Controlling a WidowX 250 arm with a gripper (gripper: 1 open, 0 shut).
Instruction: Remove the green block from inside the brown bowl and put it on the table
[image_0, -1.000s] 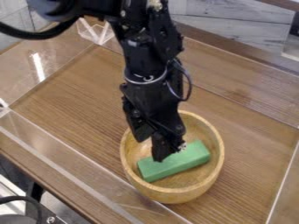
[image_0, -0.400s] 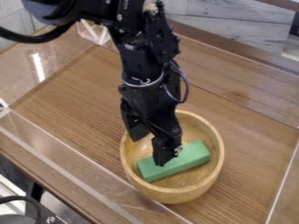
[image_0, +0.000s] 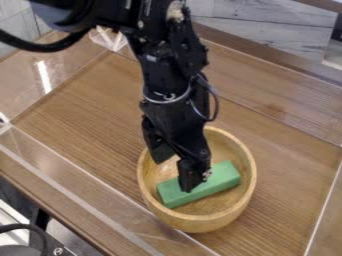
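**End effector lowered into bowl, over green block**

The black arm reaches straight down from the upper left. Its end effector (image_0: 191, 176) sits inside the brown bowl (image_0: 235, 214), with its tips at the middle of the green block (image_0: 221, 181). Whether the fingers are released or clenched on the block cannot be told from this angle. The block lies flat on the bowl floor, running diagonally. The bowl stands on the tabletop (image_0: 94, 120), near the front clear plastic wall (image_0: 80, 195)
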